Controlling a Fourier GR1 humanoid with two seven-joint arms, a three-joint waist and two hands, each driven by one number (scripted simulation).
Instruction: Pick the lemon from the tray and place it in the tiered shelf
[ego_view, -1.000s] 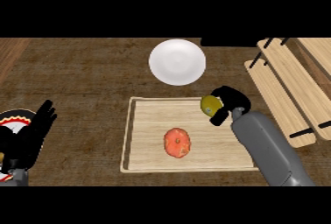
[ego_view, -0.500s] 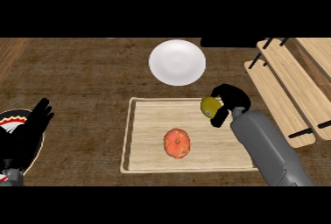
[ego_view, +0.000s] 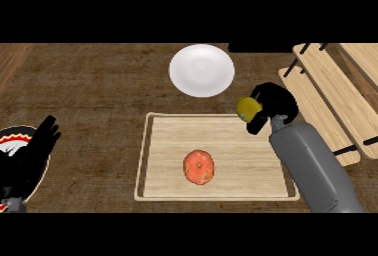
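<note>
The yellow lemon (ego_view: 247, 106) sits inside my right hand (ego_view: 273, 105), whose black fingers curl round it above the far right corner of the wooden tray (ego_view: 170, 131). Only the lemon's left side shows past the fingers. The tiered shelf (ego_view: 332, 95) of pale wooden slats on a black frame stands just right of that hand. My left hand (ego_view: 33, 150) rests open at the left edge, fingers up.
An orange-red round fruit (ego_view: 198, 167) lies in the middle of the tray. A white plate (ego_view: 201, 70) sits behind the tray. A dark object with red and white markings (ego_view: 11, 140) shows behind my left hand.
My right hand has lifted the lemon slightly up and toward the shelf. My left hand has stayed about where it was at the left edge.
</note>
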